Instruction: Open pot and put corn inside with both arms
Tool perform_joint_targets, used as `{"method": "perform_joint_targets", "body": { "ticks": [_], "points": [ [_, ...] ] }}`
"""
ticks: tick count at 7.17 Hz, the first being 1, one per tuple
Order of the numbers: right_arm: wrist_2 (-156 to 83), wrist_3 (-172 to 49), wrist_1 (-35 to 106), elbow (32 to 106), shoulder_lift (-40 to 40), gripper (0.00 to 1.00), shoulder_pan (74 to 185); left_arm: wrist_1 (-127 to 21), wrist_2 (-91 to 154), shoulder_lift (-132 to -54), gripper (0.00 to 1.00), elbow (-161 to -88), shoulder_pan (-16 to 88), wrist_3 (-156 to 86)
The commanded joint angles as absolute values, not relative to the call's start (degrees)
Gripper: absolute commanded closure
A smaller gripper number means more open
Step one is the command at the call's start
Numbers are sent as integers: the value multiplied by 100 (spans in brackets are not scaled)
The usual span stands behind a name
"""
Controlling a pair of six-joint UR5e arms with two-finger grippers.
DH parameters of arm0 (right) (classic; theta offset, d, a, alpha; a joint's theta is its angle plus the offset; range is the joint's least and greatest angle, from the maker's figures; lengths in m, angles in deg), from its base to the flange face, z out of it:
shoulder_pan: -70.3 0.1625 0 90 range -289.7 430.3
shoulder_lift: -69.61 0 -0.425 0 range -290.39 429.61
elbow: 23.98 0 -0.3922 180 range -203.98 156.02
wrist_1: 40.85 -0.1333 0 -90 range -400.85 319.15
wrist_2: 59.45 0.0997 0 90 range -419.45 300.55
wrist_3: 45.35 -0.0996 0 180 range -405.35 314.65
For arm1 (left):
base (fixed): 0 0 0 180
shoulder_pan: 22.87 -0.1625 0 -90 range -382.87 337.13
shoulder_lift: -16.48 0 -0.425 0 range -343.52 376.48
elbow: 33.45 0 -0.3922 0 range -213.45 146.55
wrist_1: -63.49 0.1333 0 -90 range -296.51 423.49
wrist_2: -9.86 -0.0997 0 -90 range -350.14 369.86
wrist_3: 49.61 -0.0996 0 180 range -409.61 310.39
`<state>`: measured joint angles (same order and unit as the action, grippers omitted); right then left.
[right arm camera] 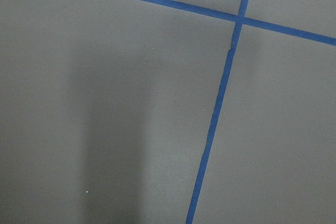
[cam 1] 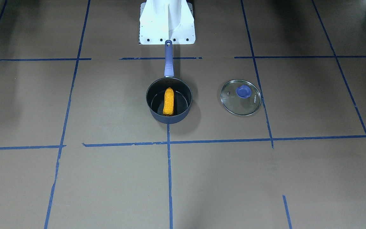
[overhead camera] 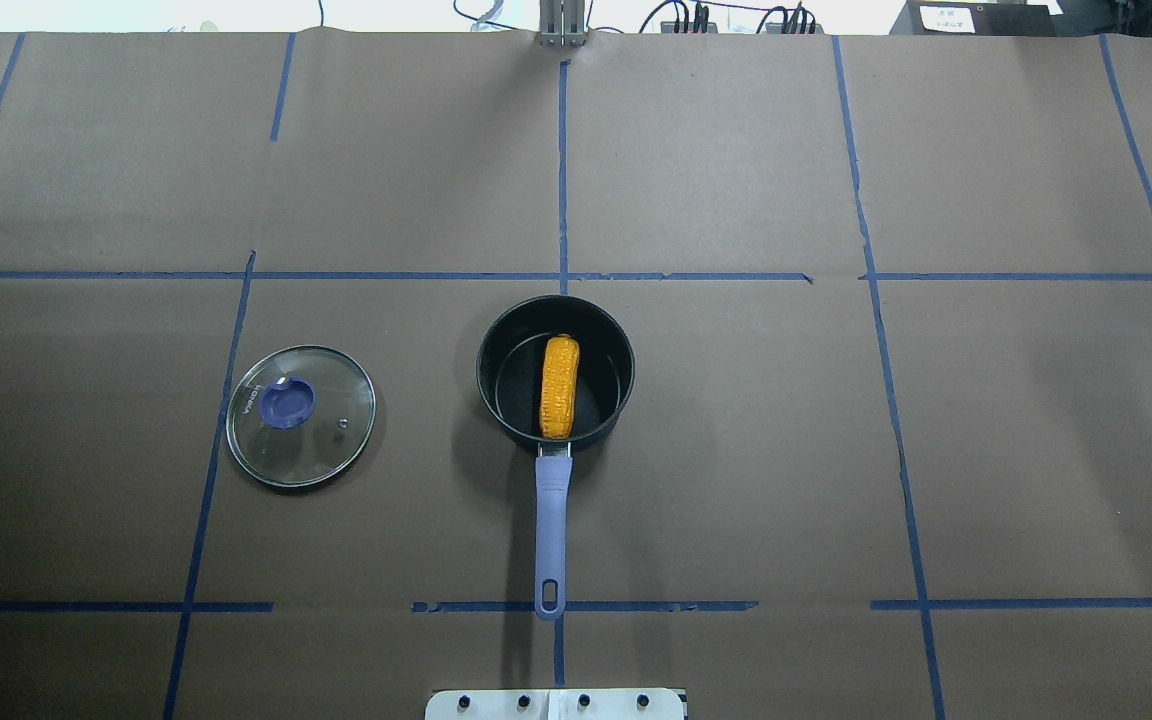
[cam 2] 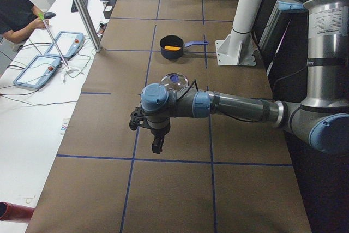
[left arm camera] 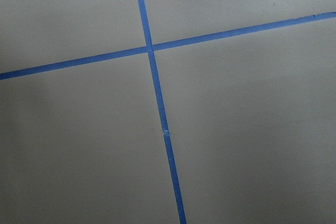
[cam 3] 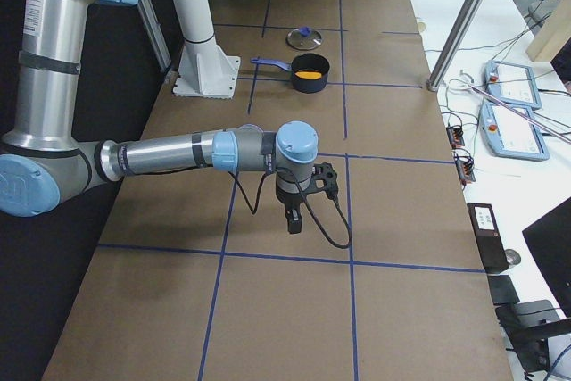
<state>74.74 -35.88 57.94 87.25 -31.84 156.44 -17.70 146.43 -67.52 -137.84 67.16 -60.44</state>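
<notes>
The dark navy pot [cam 1: 183, 98] stands open at the table's middle, its purple-blue handle [overhead camera: 552, 530] pointing toward the robot base. The orange-yellow corn [cam 1: 168, 101] lies inside it, as the overhead view [overhead camera: 559, 386] also shows. The glass lid [overhead camera: 301, 416] with its blue knob lies flat on the table on the robot's left of the pot. The left gripper [cam 2: 156, 147] hangs over bare table far from the pot and shows only in the left side view. The right gripper [cam 3: 293, 220] shows only in the right side view. I cannot tell whether either is open. Both wrist views show only paper and tape.
Brown paper with blue tape lines covers the table. The white robot base mount [cam 1: 167, 22] stands just behind the pot handle. A metal pole [cam 2: 82, 9] and tablets [cam 2: 36, 70] stand on the operators' side, where a person [cam 2: 13, 12] sits.
</notes>
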Motion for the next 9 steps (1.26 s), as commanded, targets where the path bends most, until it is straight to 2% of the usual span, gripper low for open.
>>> {"method": "perform_joint_targets", "body": {
  "ticks": [1,9],
  "points": [
    [7476,-3603,5767,8703,-3172,0,15644,-1772,14645,-6727,0,-13900,6713,-6034],
    [7520,-3559,5785,8702,-3260,0,15653,-1737,14601,-6684,0,-13919,6784,-6078]
  ]
}}
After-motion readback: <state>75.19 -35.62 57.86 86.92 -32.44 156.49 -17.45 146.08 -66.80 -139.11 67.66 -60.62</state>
